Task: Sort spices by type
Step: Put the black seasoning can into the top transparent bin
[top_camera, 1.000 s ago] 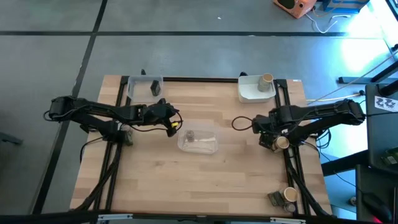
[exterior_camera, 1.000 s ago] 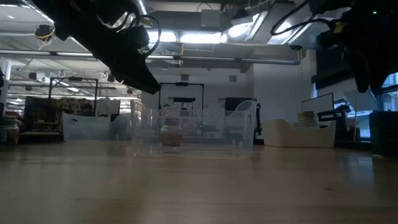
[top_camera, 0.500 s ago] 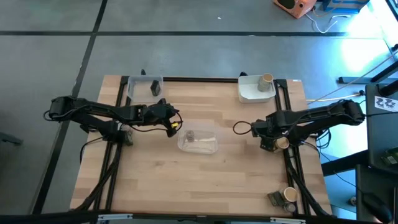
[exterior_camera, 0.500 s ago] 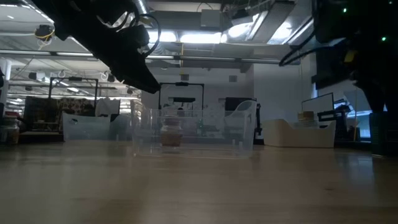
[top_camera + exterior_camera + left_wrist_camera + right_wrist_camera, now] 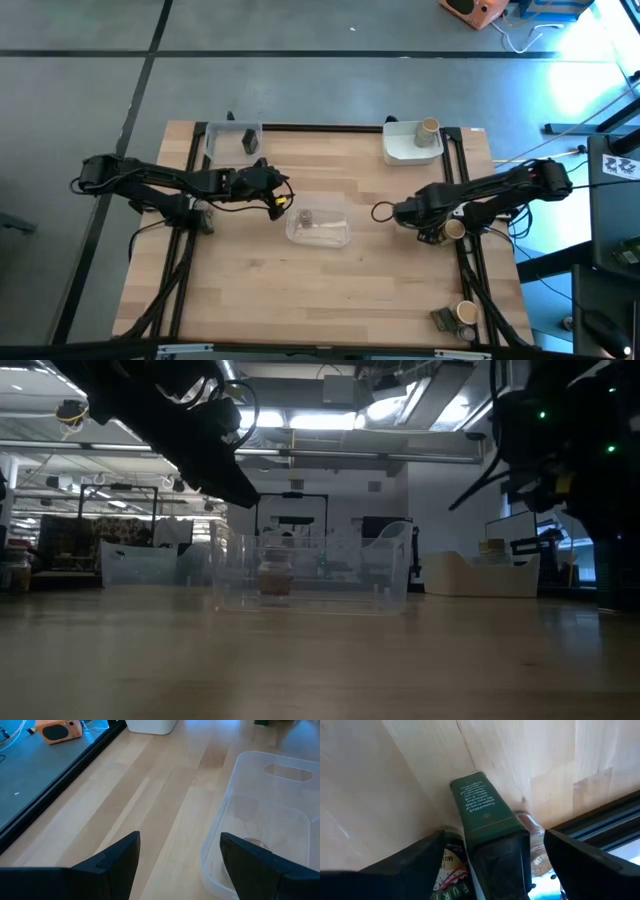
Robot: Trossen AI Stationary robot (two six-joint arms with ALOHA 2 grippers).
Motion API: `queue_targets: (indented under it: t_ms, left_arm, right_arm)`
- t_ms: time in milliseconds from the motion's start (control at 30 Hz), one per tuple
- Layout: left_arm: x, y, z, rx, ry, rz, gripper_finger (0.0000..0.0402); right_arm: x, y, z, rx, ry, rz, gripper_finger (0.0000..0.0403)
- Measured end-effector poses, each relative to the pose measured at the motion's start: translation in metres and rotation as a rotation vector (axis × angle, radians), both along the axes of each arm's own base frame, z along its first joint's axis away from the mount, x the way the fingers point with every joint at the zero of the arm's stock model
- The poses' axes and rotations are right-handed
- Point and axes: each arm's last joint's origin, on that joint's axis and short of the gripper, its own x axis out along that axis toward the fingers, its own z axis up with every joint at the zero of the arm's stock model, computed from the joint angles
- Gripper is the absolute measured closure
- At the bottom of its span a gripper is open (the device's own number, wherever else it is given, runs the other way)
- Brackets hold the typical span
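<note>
A dark green blocky spice tin (image 5: 487, 820) lies on the wood by the table's right rail, beside a labelled jar (image 5: 449, 862) and next to a clear jar (image 5: 532, 840). My right gripper (image 5: 494, 836) hangs open just above the tin and points steeply down, one finger on either side, apart from it. My left gripper (image 5: 180, 840) waits open above the table left of the clear middle tray (image 5: 318, 226), which holds one small jar (image 5: 308, 217).
A white tray (image 5: 405, 148) at the far right holds a tan cylinder (image 5: 428, 127). A clear tray (image 5: 225, 140) at the far left holds a dark block (image 5: 249, 142). Three more spices (image 5: 455, 316) lie at the near right corner. Black rails (image 5: 470, 280) run along both table sides.
My right gripper has come down toward the spices by the right rail and tipped to point more steeply downward. The spices and trays have stayed where they were.
</note>
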Motion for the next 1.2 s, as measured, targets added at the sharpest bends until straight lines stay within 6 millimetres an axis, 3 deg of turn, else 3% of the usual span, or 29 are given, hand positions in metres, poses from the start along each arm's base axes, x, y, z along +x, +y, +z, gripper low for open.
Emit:
queue_targets:
  t_ms: [267,400,700,1000,1200]
  left_arm:
    - [0.0,0.0,0.0,0.003,-0.001,-0.002,0.0145]
    - [0.0,0.0,0.0,0.003,0.0,-0.002,0.0145]
    - [0.0,0.0,0.0,0.003,0.0,-0.002,0.0145]
    - [0.0,0.0,0.0,0.001,0.0,0.0,0.0145]
    - [0.0,0.0,0.0,0.009,0.004,-0.006,0.0145]
  right_arm:
    - [0.004,0.0,-0.005,0.011,0.019,0.057,0.0209]
    - [0.011,0.0,0.003,0.005,-0.012,0.083,0.0271]
    - [0.04,-0.007,0.043,-0.076,-0.185,0.137,0.0264]
    - [0.071,-0.047,0.08,-0.147,-0.462,0.121,0.0272]
    - [0.09,-0.075,0.086,-0.2,-0.589,0.125,0.0262]
